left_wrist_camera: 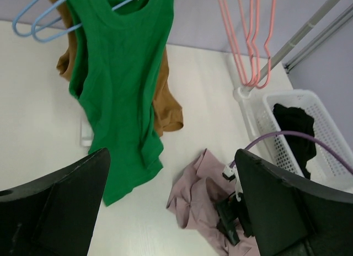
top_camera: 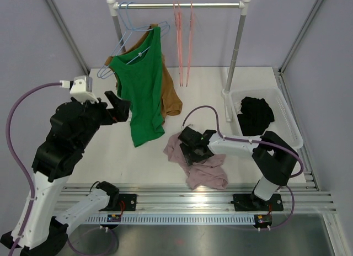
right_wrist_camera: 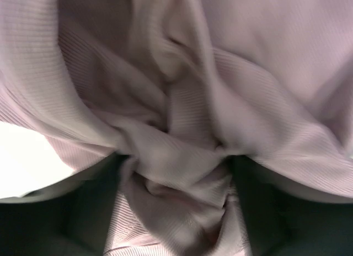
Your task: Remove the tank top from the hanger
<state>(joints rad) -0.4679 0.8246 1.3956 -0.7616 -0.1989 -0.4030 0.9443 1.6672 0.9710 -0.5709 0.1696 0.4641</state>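
I am judging the job as nearly done. The green top is hanging on its hanger from the rack in the upper left-centre of the top view. Its hem is trailing down to the surface and both straps are looped over the hanger arms. A brown garment is hanging just behind it. A pink garment is lying crumpled on the surface, lower centre, already free of any hanger. Something black is sitting in the basket at the right. Two pink hangers are dangling bare on the rail.

My left pincer is hovering just beside the green top's left edge, fingers spread wide and gripping nothing. My right pincer is sitting low over the pink garment. In its own view the fingers are standing wide with folds bunched between them, and I am reading that as not clamped.

What is left, as I am reading it, is taking hold of the pink garment and moving it.

The brown garment's own hanger is lost among the blue ones at the upper left. I am not seeing how far the straps sit along the hanger arms. The right wrist view is blurred and filled with cloth, so the fingertips themselves are hard to make out.
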